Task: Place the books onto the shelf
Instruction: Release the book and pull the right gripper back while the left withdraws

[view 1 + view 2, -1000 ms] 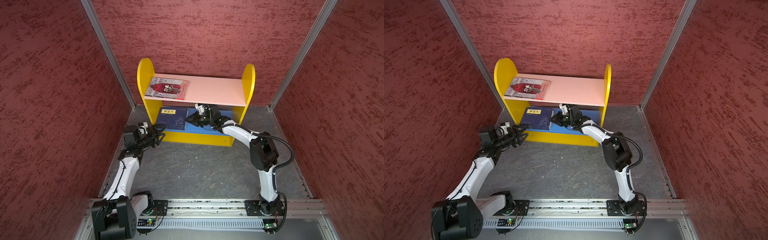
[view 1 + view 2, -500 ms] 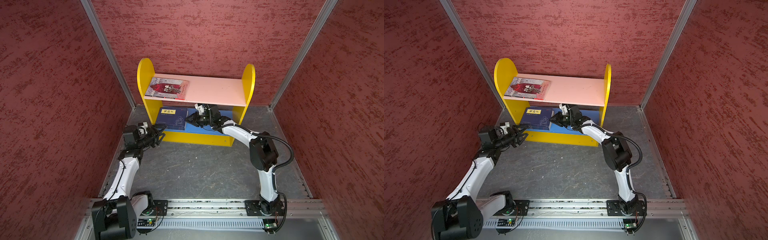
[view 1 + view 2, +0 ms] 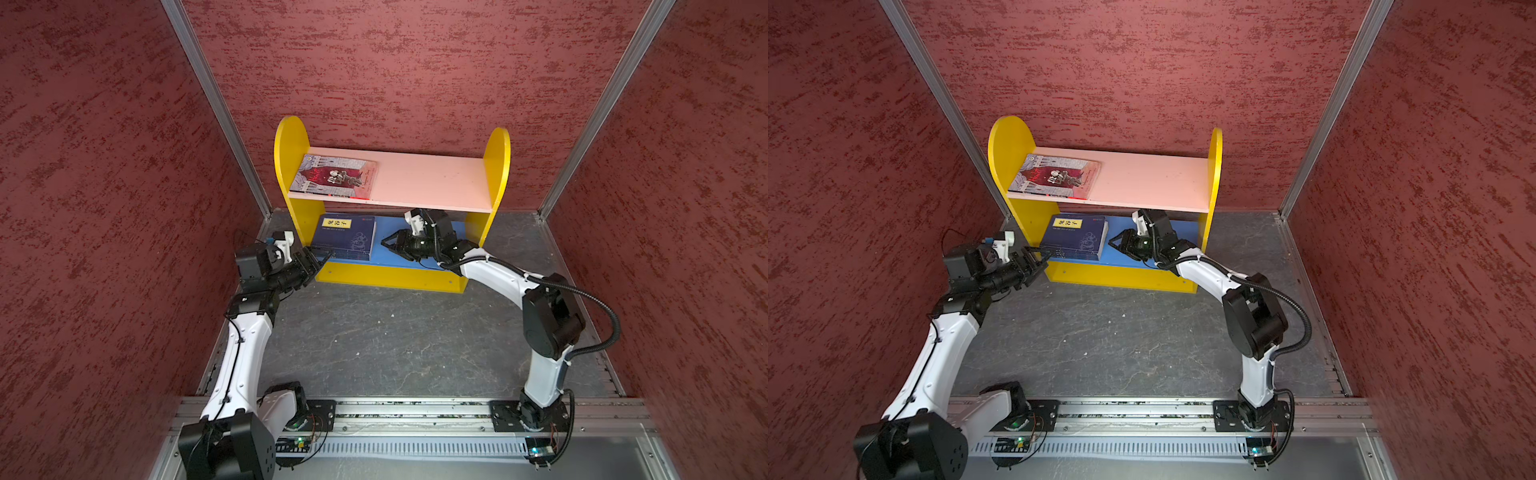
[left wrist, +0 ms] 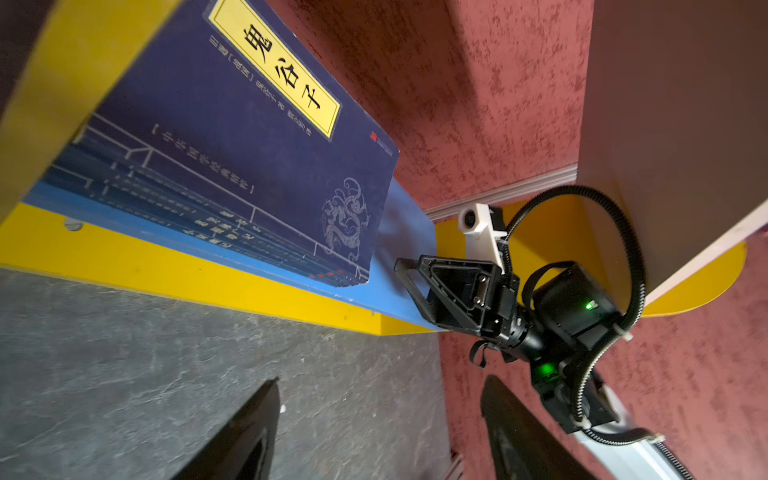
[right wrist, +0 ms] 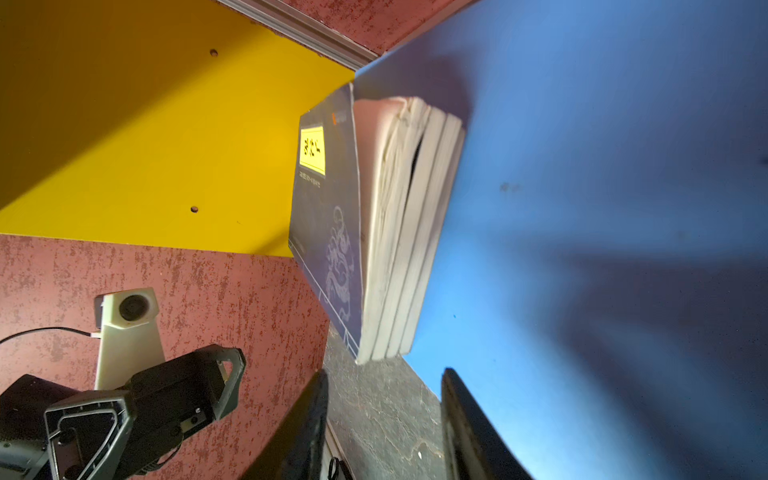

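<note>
Top views, navy books (image 3: 347, 239): stacked flat, yellow label up, at the 9 o'clock end of the blue lower board (image 5: 602, 166).
Red-and-grey book (image 3: 334, 176): flat on the pink upper board (image 3: 432, 183), at its 9 o'clock end, directly over the stack.
Shelf (image 3: 291, 141): on the grey bench (image 3: 395, 340) at 12 o'clock, against the back wall (image 3: 395, 62).
Right tool (image 3: 386, 245): inside the lower tier, at 3 o'clock of the stack, tips facing its page edges, just apart; jaws partly parted, nothing between them.
Right arm (image 3: 548, 328): elbow bent, forearm reaching in under the upper board.
Left tool (image 3: 322, 257): at 7 o'clock of the stack, outside the shelf's front corner; jaws wide, empty.
Left arm (image 3: 245, 353): raised steeply, wrist turned toward 2 o'clock.
</note>
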Controlling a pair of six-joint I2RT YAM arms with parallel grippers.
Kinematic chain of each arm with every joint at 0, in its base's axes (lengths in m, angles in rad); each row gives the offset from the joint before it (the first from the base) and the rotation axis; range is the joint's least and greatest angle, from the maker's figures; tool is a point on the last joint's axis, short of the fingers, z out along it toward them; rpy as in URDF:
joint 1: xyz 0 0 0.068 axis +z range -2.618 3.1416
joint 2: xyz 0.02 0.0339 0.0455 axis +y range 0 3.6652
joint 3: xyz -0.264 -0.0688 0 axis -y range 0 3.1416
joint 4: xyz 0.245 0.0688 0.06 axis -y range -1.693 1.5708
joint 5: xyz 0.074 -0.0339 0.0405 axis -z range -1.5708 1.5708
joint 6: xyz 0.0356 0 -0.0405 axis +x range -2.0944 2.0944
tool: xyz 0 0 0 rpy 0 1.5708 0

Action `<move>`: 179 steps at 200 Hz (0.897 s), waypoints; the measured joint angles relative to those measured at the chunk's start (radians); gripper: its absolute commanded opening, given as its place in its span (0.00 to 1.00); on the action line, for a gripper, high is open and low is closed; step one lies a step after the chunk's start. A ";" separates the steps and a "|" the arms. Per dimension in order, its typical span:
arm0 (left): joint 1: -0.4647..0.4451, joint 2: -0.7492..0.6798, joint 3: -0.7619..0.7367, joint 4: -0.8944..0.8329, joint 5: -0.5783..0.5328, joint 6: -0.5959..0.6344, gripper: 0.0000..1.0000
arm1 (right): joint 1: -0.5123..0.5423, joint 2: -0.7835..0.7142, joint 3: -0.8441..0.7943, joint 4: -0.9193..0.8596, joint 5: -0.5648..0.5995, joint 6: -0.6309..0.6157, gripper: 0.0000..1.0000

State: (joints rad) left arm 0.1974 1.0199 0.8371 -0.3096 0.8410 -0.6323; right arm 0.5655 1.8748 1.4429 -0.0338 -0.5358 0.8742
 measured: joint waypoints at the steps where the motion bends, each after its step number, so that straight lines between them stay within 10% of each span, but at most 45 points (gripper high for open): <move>1: 0.000 0.000 0.000 -0.003 0.000 0.003 0.81 | 0.000 -0.002 -0.002 -0.001 0.000 0.000 0.47; 24: 0.024 -0.037 0.004 -0.104 -0.003 0.109 1.00 | 0.000 -0.067 -0.085 -0.038 -0.021 -0.024 0.47; 105: 0.094 -0.180 0.010 -0.264 -0.179 0.423 1.00 | 0.023 -0.425 -0.390 -0.255 -0.056 -0.257 0.74; 129: 0.128 -0.182 -0.059 -0.220 -0.211 0.444 0.99 | 0.024 -0.564 -0.490 -0.273 0.048 -0.323 0.98; 179: 0.184 -0.127 -0.202 -0.073 -0.234 0.438 0.99 | 0.019 -0.829 -0.715 -0.228 0.354 -0.408 0.99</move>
State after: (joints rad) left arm 0.3813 0.8928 0.6353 -0.3824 0.6071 -0.1940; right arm 0.5846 1.0462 0.7280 -0.2619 -0.1818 0.4664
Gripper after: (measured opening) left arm 0.994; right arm 0.988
